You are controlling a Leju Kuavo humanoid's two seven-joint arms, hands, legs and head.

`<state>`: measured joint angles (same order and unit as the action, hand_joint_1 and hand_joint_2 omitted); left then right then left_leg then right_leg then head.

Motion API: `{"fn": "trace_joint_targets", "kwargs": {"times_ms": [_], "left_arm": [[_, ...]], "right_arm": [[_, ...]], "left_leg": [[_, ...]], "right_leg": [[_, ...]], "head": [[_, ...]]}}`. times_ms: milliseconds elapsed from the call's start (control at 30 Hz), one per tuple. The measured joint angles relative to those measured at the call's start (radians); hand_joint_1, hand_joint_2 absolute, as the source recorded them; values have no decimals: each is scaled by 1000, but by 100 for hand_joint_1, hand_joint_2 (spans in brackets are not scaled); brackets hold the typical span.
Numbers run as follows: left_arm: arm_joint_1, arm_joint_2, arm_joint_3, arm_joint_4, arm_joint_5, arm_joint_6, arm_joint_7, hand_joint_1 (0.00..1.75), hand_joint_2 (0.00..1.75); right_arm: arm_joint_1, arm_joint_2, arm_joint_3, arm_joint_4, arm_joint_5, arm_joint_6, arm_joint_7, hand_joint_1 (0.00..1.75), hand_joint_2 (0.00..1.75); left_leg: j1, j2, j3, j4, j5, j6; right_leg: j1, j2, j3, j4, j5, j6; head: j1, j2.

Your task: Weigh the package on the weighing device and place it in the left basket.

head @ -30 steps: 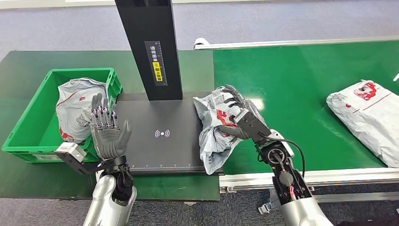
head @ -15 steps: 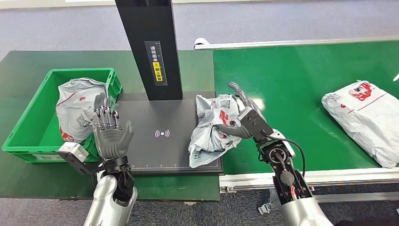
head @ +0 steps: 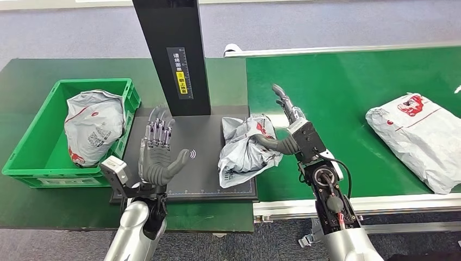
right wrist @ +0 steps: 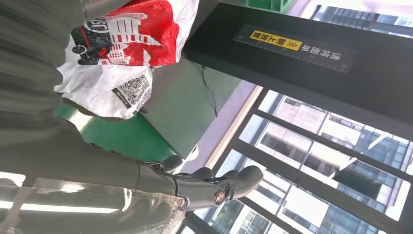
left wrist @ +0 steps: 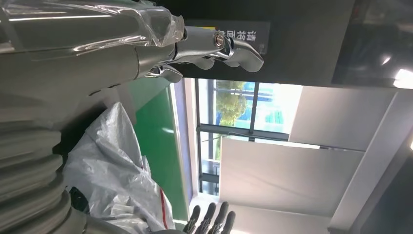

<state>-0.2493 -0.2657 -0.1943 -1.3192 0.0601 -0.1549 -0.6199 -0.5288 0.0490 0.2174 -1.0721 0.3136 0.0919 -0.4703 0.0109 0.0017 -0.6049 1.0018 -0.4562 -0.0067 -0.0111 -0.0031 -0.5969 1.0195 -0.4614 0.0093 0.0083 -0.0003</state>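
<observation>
A crumpled grey package point(head: 243, 151) with red print lies on the right part of the black weighing platform point(head: 190, 176). My right hand point(head: 291, 130) stands just right of it with its fingers stretched up and away. Only the thumb point(head: 270, 144) lies against the bag. My left hand point(head: 156, 153) hovers open over the platform's left part, palm turned toward the package, a gap between them. The green basket point(head: 32, 147) stands left of the platform with another grey package point(head: 92, 125) inside. The left wrist view shows the package point(left wrist: 114, 178), and the right wrist view shows it too point(right wrist: 122, 48).
A black column point(head: 174, 54) with a yellow label rises from the back of the platform. On the green conveyor belt point(head: 348, 98) to the right lies a further grey package point(head: 421, 136). A metal rail point(head: 380, 204) runs along the belt's near edge.
My right hand has risen a little, its thumb still against the package on the platform. My left hand has moved right from the basket over the platform. The belt's package has drifted left.
</observation>
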Motion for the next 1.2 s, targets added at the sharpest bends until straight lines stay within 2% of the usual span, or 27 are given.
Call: {"fn": "trace_joint_targets", "kwargs": {"times_ms": [200, 300, 367, 467, 533, 633, 867, 1067, 1200], "left_arm": [[-4, 4, -6, 10, -15, -11, 7, 0, 175], [-21, 9, -31, 35, -86, -82, 54, 0, 175], [-41, 9, -58, 81, -147, -144, 77, 0, 175], [-78, 2, -86, 171, -192, -196, 71, 0, 175], [-98, -1, -92, 215, -198, -199, 63, 0, 175], [-112, 0, -94, 251, -202, -195, 60, 0, 175], [-121, 6, -93, 277, -200, -188, 62, 0, 175], [-121, 12, -92, 282, -196, -177, 61, 0, 175], [-121, 14, -92, 282, -204, -175, 65, 0, 175]], "right_arm": [[0, 1, -4, 0, -6, -1, 0, 0, 175], [1, 5, -11, -2, -35, 13, 12, 0, 175], [0, 6, -13, 1, -53, 92, 67, 0, 175], [-3, 3, 3, 44, -98, 315, 144, 0, 175], [-4, 0, 18, 86, -148, 431, 126, 0, 175], [-14, -5, 33, 124, -208, 508, 93, 0, 175], [-34, -20, 93, 159, -186, 534, 140, 0, 175], [-44, -29, 118, 179, -187, 522, 133, 0, 175], [-48, -32, 121, 183, -214, 493, 98, 0, 175]], "left_leg": [[0, 0, 0, 0, 0, 0], [0, 0, 0, 0, 0, 0], [0, 0, 0, 0, 0, 0], [0, 1, 0, 0, 0, 0], [0, 0, 0, 0, 0, 0], [0, 0, 0, 0, 0, 0], [0, 0, 0, 0, 0, 0], [0, 0, 0, 0, 0, 0], [0, 0, 0, 0, 0, 0]], "right_leg": [[0, 0, 0, 0, 0, 0], [0, 0, 0, 0, 0, 0], [0, 0, 0, 0, 0, 0], [0, 1, 0, 0, 0, 0], [0, 0, 0, 0, 0, 0], [0, 0, 0, 0, 0, 0], [0, 0, 0, 0, 0, 0], [0, 0, 0, 0, 0, 0], [0, 0, 0, 0, 0, 0]], "head": [[0, 0], [0, 0], [0, 0], [0, 0], [0, 0], [0, 0], [0, 0], [0, 0], [0, 0]]}}
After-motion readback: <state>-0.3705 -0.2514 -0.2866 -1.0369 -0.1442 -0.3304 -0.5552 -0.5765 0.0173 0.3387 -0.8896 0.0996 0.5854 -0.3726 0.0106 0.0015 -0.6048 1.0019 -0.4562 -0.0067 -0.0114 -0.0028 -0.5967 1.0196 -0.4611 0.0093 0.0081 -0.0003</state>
